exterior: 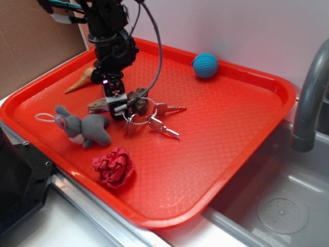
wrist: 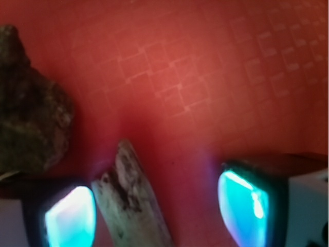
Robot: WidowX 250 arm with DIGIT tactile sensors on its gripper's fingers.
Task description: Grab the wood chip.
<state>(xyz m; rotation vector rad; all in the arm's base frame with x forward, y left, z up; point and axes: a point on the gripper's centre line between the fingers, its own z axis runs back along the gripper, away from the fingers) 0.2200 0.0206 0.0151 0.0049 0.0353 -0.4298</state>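
While lowered to the tray (exterior: 247,149), hand (wrist: 159,216) spread wide, wood chip (wrist: 131,200) between fingers (wrist: 69,218)

Arm: black, reaching down steeply from the upper left, a cable looping off its wrist.
Gripper (exterior: 117,103): pointing downward, hanging low.
Jaws: standing apart.
Fingertips (wrist: 69,218): glowing blue-green in the wrist view, one at each lower corner, with a gap between them.

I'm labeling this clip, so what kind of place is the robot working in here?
Likely a kitchen sink area or a mock-up of one: the red tray rests over a steel sink basin, with a grey faucet at its right. The tool is down by the wood chip.
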